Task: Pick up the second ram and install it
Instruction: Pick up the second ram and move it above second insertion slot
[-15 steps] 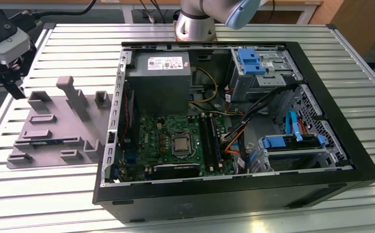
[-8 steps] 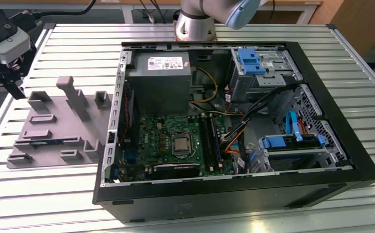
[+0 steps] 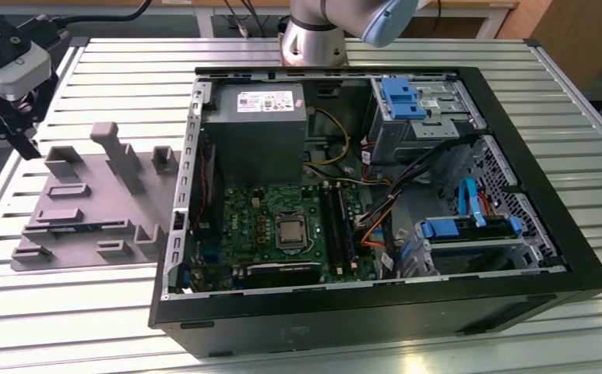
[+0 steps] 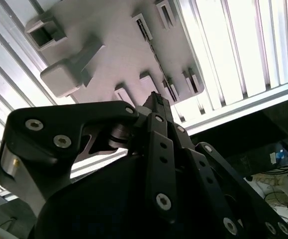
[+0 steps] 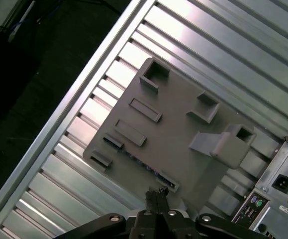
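The second ram (image 3: 73, 228) stands on edge in a slot of the grey fixture (image 3: 103, 195). The tool (image 5: 156, 193) hangs above the fixture, well clear of the stick, its fingers together and empty. I judge this the approach to the pick-up, and a grasp calls for parted fingers aligned over the thin edge. The ram shows as only a sliver, its chips and label indistinct.

Near the hand (image 5: 156, 193), upright posts (image 3: 114, 153) crowd the grey plate (image 3: 85, 209).
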